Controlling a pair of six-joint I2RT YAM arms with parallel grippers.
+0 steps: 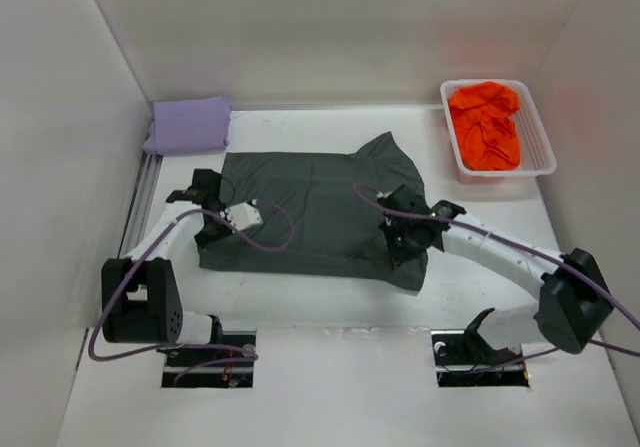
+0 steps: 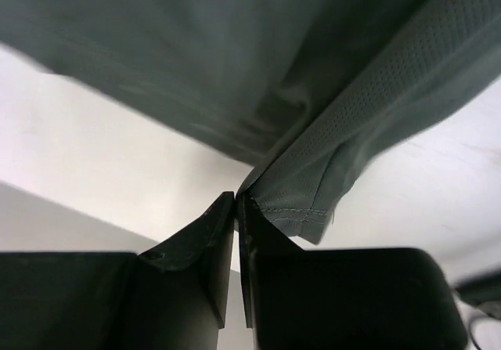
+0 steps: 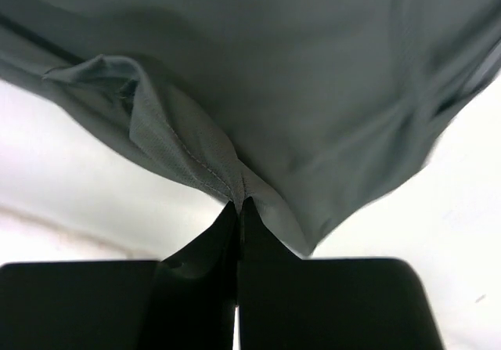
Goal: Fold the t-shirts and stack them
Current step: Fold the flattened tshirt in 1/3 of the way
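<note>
The dark grey t-shirt lies spread across the middle of the table. At its left side my left gripper is shut on a hemmed edge of the dark grey t-shirt, lifted off the white surface. My right gripper is shut on a bunched fold of the same shirt near its right front corner. The lavender t-shirt sits folded at the back left. The orange t-shirt lies crumpled in the basket.
A white mesh basket stands at the back right. White walls close in the table on the left, back and right. Purple cables loop from both arms over the cloth.
</note>
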